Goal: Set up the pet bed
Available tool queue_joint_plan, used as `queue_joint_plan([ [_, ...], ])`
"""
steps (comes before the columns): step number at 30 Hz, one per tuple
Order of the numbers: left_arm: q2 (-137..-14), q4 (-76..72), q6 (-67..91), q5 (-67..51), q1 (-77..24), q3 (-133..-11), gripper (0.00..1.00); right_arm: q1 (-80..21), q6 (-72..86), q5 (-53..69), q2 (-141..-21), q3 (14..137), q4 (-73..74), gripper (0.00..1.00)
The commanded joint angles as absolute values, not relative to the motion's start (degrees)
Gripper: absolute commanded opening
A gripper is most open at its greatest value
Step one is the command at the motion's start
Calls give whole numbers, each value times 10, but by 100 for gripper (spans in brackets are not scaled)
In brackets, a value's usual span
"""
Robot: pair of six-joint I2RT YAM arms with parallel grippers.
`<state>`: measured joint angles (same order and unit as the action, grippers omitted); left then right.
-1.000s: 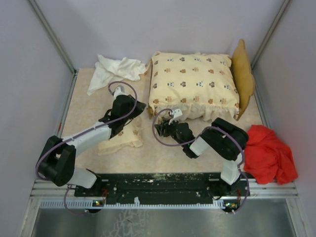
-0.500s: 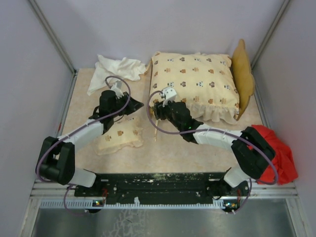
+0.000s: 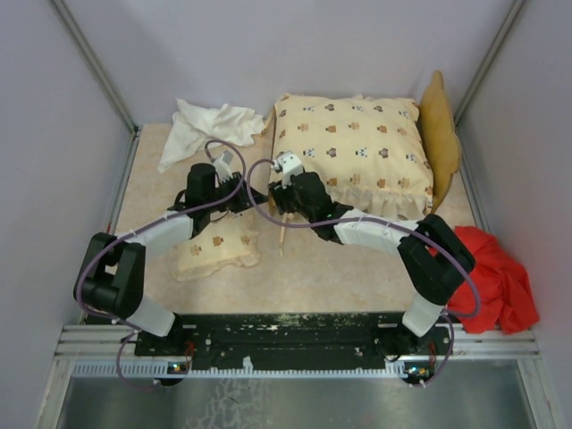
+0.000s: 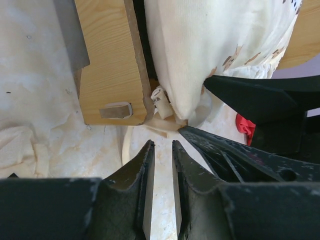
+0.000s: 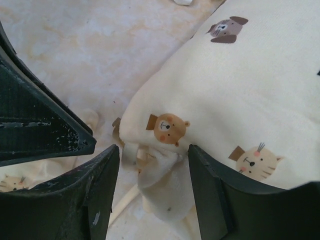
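Standing over the table (image 3: 313, 277), I see both arms reaching in to one spot: the near left corner of the cushion (image 3: 349, 147), just left of the middle of the overhead view. The cushion, cream with small animal faces, lies on the bed frame (image 3: 440, 125) in the upper right part of that view, the frame's wavy headboard standing along its right side.

The left gripper (image 3: 249, 197) comes in from the left. In its own camera its fingers (image 4: 145, 175) stand close together with only a thin slit of table showing between them and nothing caught there. Just beyond the tips is a light wooden side board (image 4: 107, 65) of the frame, with the cushion bulging over it at the upper right.

The right gripper (image 3: 273, 197) comes in from the right, tip to tip with the left one. Its fingers (image 5: 102, 192) are spread wide, one on each side of the cushion's frilled corner (image 5: 165, 185), which lies in the gap. I cannot tell whether either finger touches it.

The small matching pillow (image 3: 216, 250) lies flat on the table at lower left, under the left forearm. A crumpled white cloth (image 3: 210, 125) sits at upper left, and a red cloth (image 3: 492, 277) is heaped at the right edge.
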<state>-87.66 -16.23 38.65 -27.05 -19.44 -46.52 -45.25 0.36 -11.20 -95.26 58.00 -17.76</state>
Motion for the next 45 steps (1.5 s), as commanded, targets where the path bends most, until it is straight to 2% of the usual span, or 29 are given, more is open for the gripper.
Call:
queue_joint_plan([
  [1, -881, -157, 373, -275, -189, -487, 26, -453, -19, -116, -973, 629, -168, 58],
  [6, -884, -154, 372, -269, -188, -489, 27, -453, -25, -128, -991, 654, -148, 59],
  [8, -885, -155, 370, -270, -188, -491, 26, -453, -25, -140, -996, 662, -142, 56],
  [14, -900, -148, 346, -261, -188, -514, 28, -452, -20, -145, -991, 656, -155, 19],
  [16, -912, -134, 337, -260, -188, -531, 29, -453, -14, -142, -989, 649, -167, 14],
  [20, -927, -126, 325, -257, -189, -553, 31, -452, -1, -132, -987, 639, -183, 11],
  [24, -934, -126, 322, -251, -189, -560, 32, -449, 13, -119, -986, 633, -197, 0],
  [34, -931, -135, 355, -274, -190, -537, 33, -423, 97, -27, -996, 595, -254, 0],
  [45, -923, -173, 379, -273, -191, -508, 36, -423, 95, 19, -1022, 613, -247, 0],
])
